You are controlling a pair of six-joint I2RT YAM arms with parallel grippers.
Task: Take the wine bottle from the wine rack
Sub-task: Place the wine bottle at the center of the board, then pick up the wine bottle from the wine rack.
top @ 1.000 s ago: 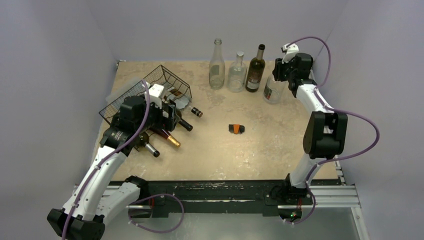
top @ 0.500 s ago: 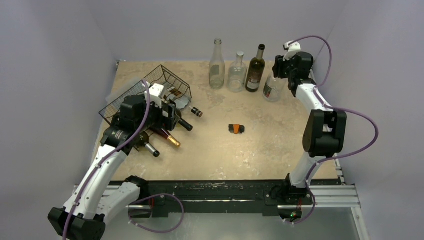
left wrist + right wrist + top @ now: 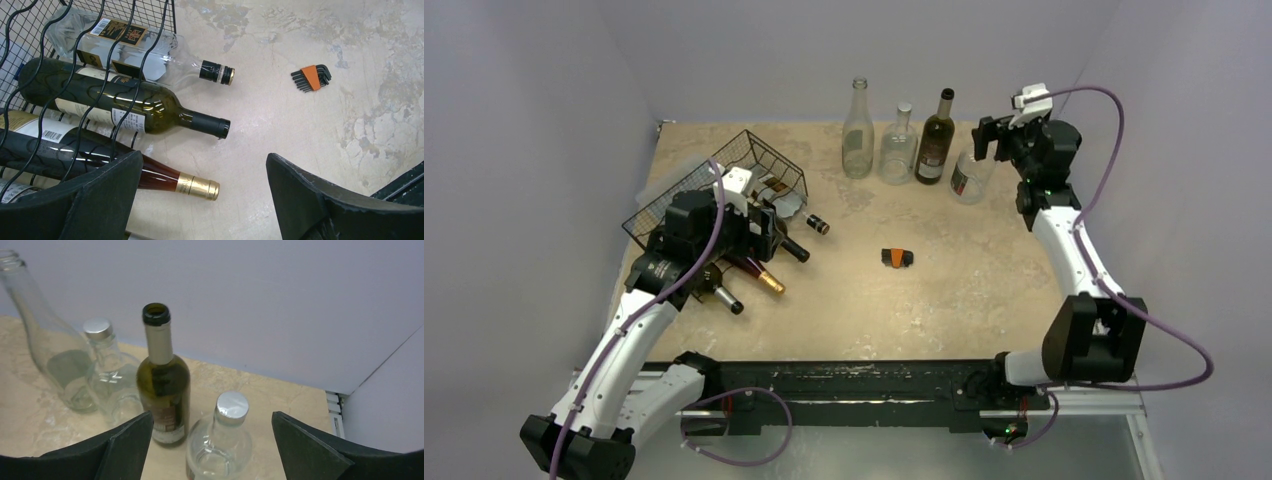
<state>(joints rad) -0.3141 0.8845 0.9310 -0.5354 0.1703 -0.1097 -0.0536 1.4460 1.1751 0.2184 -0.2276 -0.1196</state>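
Observation:
The black wire wine rack [image 3: 754,160] [image 3: 100,47] stands at the table's left with several bottles lying in it, necks pointing out. In the left wrist view these are a clear bottle with a black cap [image 3: 150,52], a dark green wine bottle [image 3: 125,102] and a dark bottle with a gold cap [image 3: 197,186]. My left gripper [image 3: 769,222] [image 3: 202,165] hangs open over the gold-capped neck, touching nothing. My right gripper [image 3: 992,140] [image 3: 212,420] is open at the back right, just above a clear silver-capped bottle [image 3: 967,178] [image 3: 227,435] that stands free.
Standing along the back wall are a tall clear bottle [image 3: 857,130], a short clear bottle [image 3: 899,145] and a dark green bottle [image 3: 936,140]. An orange-and-black hex key set [image 3: 896,258] [image 3: 311,78] lies mid-table. Walls close in the back and both sides.
My right gripper has opened, let go of the silver-capped clear bottle and risen. The left arm and the rack's bottles have not moved.

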